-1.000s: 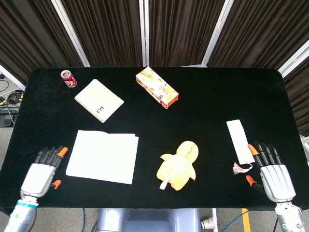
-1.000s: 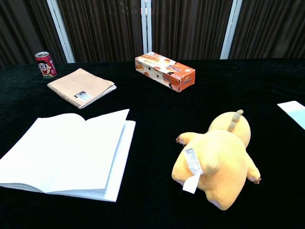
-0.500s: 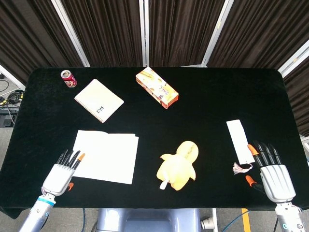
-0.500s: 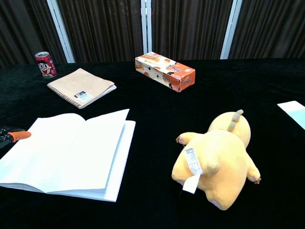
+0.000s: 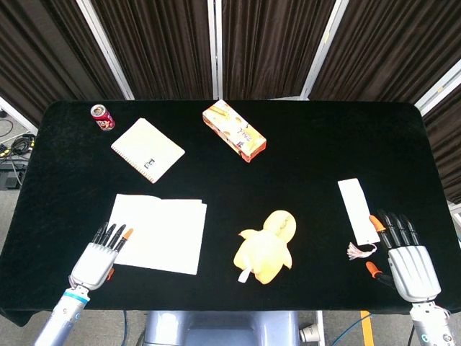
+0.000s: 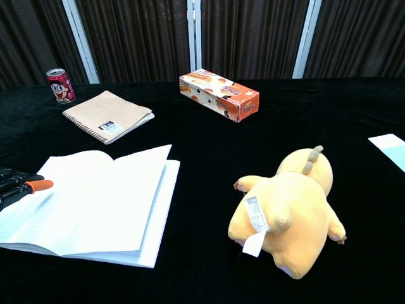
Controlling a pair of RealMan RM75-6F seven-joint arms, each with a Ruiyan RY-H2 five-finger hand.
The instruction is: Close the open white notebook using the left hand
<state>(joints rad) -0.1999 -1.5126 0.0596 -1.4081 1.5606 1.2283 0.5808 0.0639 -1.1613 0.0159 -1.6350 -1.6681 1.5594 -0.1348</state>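
Observation:
The open white notebook [image 5: 160,232] [image 6: 101,202] lies flat on the black table, front left, its pages facing up. My left hand [image 5: 98,258] is over the notebook's near-left corner with straight, spread fingers; the chest view shows only its fingertips [image 6: 25,185] above the left page's edge. It holds nothing. My right hand [image 5: 405,256] rests open on the table at the front right, fingers spread, beside a white bookmark [image 5: 358,210].
A yellow plush dinosaur [image 5: 266,247] [image 6: 294,212] lies right of the notebook. Further back are a tan spiral notebook [image 5: 148,149] [image 6: 109,116], a red can [image 5: 101,117] [image 6: 60,85] and an orange box [image 5: 234,130] [image 6: 219,94]. Dark curtains stand behind the table.
My left hand has moved right and toward the notebook, from beside its left edge to over its near-left corner. The right hand has stayed still.

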